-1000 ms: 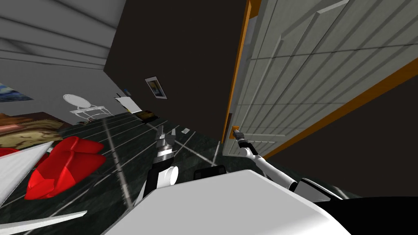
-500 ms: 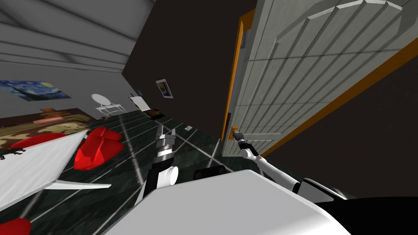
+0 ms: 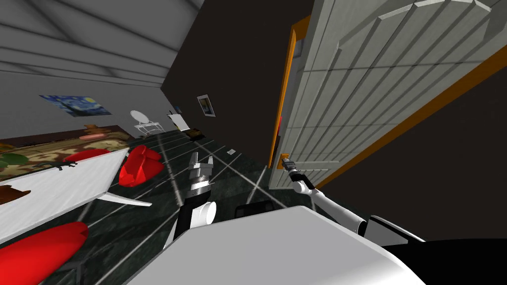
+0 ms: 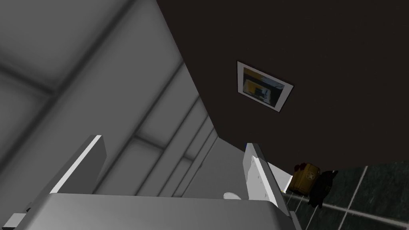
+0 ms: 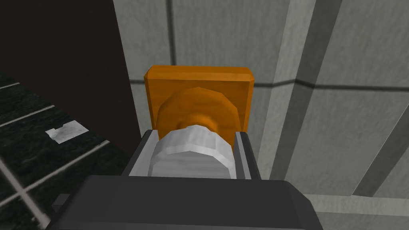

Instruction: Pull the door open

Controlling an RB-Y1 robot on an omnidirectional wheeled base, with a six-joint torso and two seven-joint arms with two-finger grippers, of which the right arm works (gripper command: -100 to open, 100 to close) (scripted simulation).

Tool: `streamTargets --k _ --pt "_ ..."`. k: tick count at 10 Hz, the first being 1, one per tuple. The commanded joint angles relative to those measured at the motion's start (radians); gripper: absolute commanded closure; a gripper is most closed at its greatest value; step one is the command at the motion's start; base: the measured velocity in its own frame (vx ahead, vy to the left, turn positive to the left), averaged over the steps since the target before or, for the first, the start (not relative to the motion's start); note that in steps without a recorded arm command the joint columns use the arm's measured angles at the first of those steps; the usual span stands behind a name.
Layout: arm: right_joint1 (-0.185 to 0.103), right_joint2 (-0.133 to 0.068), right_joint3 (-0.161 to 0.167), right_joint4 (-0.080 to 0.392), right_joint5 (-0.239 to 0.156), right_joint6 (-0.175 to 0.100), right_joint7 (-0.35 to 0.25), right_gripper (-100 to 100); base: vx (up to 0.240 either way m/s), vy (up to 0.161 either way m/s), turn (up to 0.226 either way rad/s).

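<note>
The light grey panelled door (image 3: 376, 99) hangs in an orange frame (image 3: 284, 99), its free edge standing a little way off the frame. In the right wrist view a grey knob (image 5: 193, 149) sits on an orange backplate (image 5: 199, 86) on the door (image 5: 339, 80). My right gripper (image 5: 193, 135) is shut on the knob, one finger pressing each side. In the head view the right gripper (image 3: 287, 164) reaches out to the door's edge on a stretched arm. My left gripper (image 3: 202, 161) is raised in front of my chest, open and holding nothing (image 4: 173, 141).
To my left stand a white table (image 3: 54, 190) and three red beanbags (image 3: 141, 166) (image 3: 39, 250) on the dark tiled floor. A white chair (image 3: 143, 121) and a brown bag (image 4: 305, 179) stand farther off by the dark wall, which carries a framed picture (image 3: 206, 105).
My view has swung: the table and beanbags have slid right and farther away. The right gripper stays shut on the knob, and the door's edge stands slightly farther from its frame.
</note>
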Motion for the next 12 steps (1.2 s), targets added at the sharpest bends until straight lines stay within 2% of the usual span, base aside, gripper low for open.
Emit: streamTargets --k 1,4,5,6,12 --pt "0.004 -0.018 0.018 -0.009 0.008 -0.009 -0.022 100 -0.250 -0.074 0.158" --pt "0.007 -0.043 0.043 -0.019 0.020 -0.022 -0.051 100 -0.229 -0.079 0.135" --pt "0.008 -0.048 0.048 -0.021 0.022 -0.025 -0.057 100 -0.208 -0.050 0.102" --pt "0.009 -0.045 0.045 -0.018 0.020 -0.019 -0.051 100 -0.085 -0.019 0.024" --pt "0.020 -0.098 0.100 -0.035 0.042 -0.057 -0.111 100 -0.189 -0.080 0.134"
